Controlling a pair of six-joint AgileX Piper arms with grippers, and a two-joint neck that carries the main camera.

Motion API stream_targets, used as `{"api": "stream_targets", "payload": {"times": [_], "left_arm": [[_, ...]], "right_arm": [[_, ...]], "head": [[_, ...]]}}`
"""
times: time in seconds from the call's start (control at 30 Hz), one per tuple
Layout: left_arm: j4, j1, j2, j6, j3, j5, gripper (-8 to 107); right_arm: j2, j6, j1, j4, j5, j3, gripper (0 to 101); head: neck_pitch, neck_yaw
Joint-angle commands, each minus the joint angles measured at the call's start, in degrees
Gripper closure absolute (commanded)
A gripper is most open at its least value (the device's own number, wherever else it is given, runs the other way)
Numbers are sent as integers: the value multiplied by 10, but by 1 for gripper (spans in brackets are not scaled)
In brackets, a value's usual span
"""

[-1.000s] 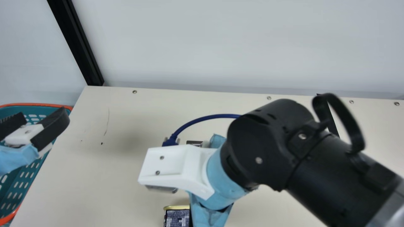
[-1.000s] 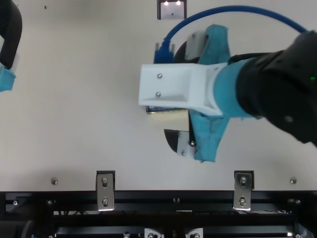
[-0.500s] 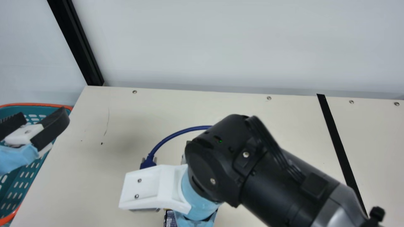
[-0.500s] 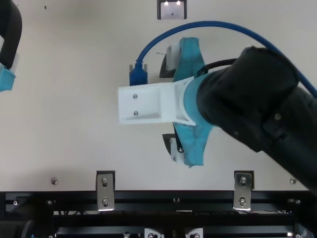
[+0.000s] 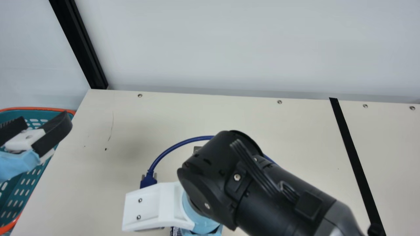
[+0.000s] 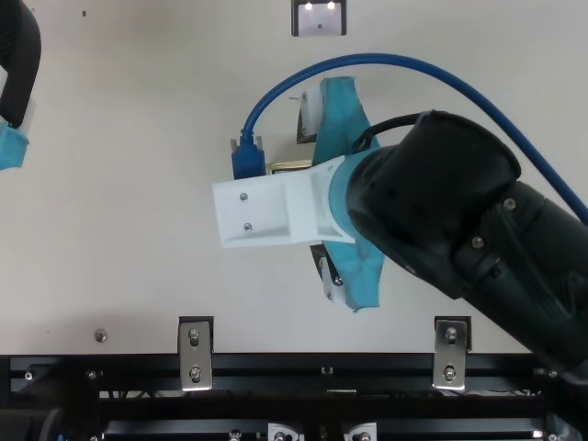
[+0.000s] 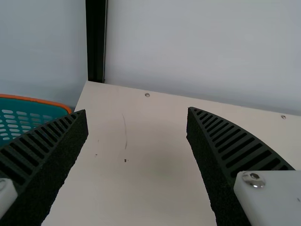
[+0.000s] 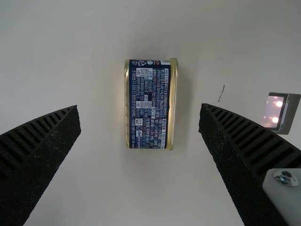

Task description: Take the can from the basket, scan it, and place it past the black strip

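Note:
My right gripper is low over the middle of the table in the top view, under its white camera mount. In the right wrist view the right gripper stands open, its fingers apart on either side of the can, a dark blue block with gold rims and dense print. A gold edge of the can peeks out beside the mount in the top view. Over the basket at the left my left gripper hangs open; in the left wrist view the left gripper holds nothing. The black strip runs along the table's right part.
A small metal-framed window with two bright spots lies beyond the right gripper. The blue cable arches from the right wrist over the table. Metal brackets line the near edge, and a pale wall rises behind.
The right arm has shifted toward the left, and in the main view also toward the near side, uncovering the whole black strip behind it. The left arm has kept still.

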Motion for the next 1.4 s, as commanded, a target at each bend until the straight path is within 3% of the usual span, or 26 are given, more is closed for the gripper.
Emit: {"api": "stream_targets", "payload": {"times": [0.0, 0.43, 1.37], "left_arm": [[0, 0, 0, 0, 0, 0, 9], [0, 0, 0, 0, 0, 0, 9], [0, 0, 0, 0, 0, 0, 9]], "right_arm": [[-1, 1, 1, -2, -2, 1, 0], [6, 0, 1, -1, -12, 9, 0], [74, -13, -23, -8, -57, 28, 0]], "head": [[-5, -5], [-5, -5], [-5, -5]]}}
